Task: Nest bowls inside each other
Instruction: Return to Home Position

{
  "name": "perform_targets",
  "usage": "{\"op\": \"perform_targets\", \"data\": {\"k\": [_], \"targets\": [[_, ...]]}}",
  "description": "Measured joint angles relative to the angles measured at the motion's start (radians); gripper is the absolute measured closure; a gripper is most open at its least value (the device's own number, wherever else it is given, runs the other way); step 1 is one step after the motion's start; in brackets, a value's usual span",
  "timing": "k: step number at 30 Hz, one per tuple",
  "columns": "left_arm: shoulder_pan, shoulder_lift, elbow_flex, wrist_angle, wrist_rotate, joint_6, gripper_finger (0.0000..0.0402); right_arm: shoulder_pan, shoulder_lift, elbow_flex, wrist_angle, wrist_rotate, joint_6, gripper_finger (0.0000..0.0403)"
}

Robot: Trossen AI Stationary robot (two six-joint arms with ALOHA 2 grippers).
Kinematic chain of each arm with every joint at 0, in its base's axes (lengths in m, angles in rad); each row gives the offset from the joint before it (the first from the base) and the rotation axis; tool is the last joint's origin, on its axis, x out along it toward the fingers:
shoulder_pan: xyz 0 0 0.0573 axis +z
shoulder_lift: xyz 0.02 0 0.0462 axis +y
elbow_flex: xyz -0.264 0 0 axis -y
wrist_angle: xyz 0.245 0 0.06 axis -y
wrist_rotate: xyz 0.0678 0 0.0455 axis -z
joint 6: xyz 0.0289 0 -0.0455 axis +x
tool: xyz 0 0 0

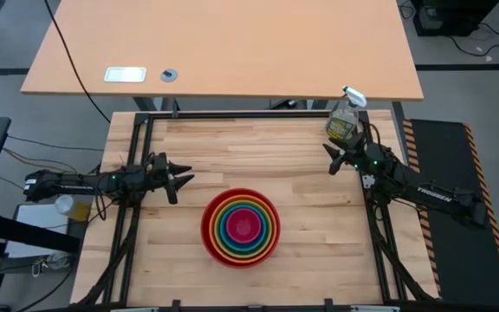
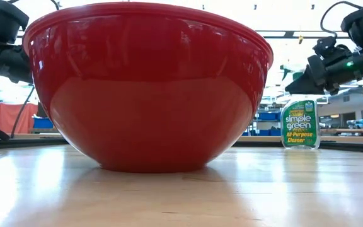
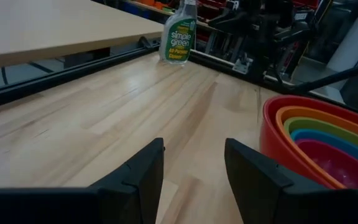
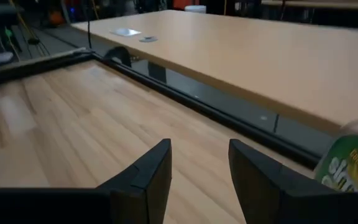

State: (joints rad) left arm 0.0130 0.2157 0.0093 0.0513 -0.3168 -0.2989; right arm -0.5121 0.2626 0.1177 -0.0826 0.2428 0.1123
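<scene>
The bowls (image 1: 241, 226) sit nested in one stack on the table's near middle: red outermost, then orange, lime green, blue, and magenta pink innermost. The low view shows only the red bowl (image 2: 149, 85), resting on its base. The left wrist view shows the stack's rims (image 3: 319, 134). My left gripper (image 1: 185, 178) hovers open above the table's left side, left of the stack. My right gripper (image 1: 331, 159) hovers open at the far right, beside the spray bottle (image 1: 343, 120). Nothing lies between either gripper's fingers (image 3: 145, 171) (image 4: 154, 171).
A clear spray bottle with a green label (image 2: 300, 123) stands at the table's far right corner. A black frame rail (image 1: 249, 114) runs along the table's edges. A tan desk (image 1: 223, 43) stands beyond the far edge. Bare wood lies between the grippers and the stack.
</scene>
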Motion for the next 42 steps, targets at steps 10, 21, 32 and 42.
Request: {"op": "perform_targets", "data": {"k": [10, 21, 32, 42], "targets": [[0.0, 0.0, 0.0, -0.001, 0.0, -0.001, 0.023, -0.004, 0.004, -0.094, 0.153, 0.085, 0.173, 0.0237], [0.0, 0.0, 0.0, 0.002, 0.0, -0.004, 0.023, -0.004, 0.065, -0.111, 0.146, 0.07, 0.156, 0.0237], [0.0, 0.0, 0.0, 0.003, 0.0, -0.004, 0.023, -0.004, 0.084, -0.111, 0.164, 0.069, 0.382, 0.0237], [0.0, 0.0, 0.0, 0.004, 0.0, -0.004, 0.023, -0.004, 0.084, -0.111, 0.164, 0.069, 0.383, 0.0237]]}}
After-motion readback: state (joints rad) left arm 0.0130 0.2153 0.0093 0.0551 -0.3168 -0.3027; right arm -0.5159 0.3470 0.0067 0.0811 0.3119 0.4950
